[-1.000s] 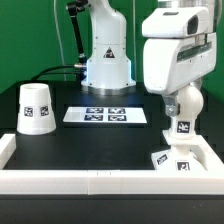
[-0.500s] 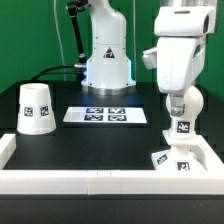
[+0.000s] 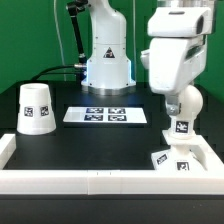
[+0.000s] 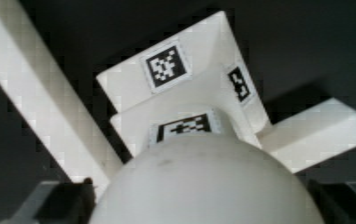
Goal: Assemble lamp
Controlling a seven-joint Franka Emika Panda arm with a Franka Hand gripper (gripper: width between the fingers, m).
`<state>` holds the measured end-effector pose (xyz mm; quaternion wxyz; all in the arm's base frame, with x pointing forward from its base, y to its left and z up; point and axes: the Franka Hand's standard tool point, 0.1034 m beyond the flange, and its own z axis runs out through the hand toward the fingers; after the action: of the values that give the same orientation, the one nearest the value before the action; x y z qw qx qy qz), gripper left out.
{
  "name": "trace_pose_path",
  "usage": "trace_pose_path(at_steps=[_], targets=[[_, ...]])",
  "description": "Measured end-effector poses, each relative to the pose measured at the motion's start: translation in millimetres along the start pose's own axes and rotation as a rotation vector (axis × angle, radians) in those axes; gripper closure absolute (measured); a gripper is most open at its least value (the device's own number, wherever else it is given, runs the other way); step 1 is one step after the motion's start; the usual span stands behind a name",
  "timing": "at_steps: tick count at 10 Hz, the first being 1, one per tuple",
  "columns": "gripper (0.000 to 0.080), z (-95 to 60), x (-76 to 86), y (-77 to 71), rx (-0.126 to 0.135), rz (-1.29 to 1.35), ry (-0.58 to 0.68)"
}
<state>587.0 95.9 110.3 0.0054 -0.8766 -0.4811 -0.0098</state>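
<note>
The white ball-topped bulb [image 3: 184, 112] stands upright, tag facing the camera, seated on the flat square base [image 3: 174, 159]. My gripper [image 3: 184, 98] is shut on the bulb's round top. In the wrist view the bulb [image 4: 201, 175] fills the foreground between the dark fingers [image 4: 61, 203] of my gripper [image 4: 201, 208]. The base [image 4: 178, 72] lies below it, tags up. The cone shade [image 3: 35, 108] stands upright at the exterior view's left, far from the gripper.
The marker board [image 3: 107, 115] lies flat mid-table in front of the robot's pedestal [image 3: 107, 65]. A white raised wall [image 3: 100, 180] borders the table's front and sides. In the wrist view this wall [image 4: 42, 90] runs beside the base.
The arm's wrist housing stayed nearly in place. My gripper has just closed on the bulb, which stayed at almost the same spot on the base.
</note>
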Motion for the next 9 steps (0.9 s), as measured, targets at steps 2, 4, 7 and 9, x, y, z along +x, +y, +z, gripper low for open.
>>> trace_pose_path(at_steps=[2,4,7,9], targets=[[0.0223,0.0,0.3,-0.4,0.003,0.230,0.002],[0.0223,-0.2,1.2,-1.1,0.006,0.474,0.004],[0.0222,-0.1,3.4,-1.4,0.002,0.686,0.012],[0.0222,-0.2,3.8,-1.8,0.003,0.826,0.012]])
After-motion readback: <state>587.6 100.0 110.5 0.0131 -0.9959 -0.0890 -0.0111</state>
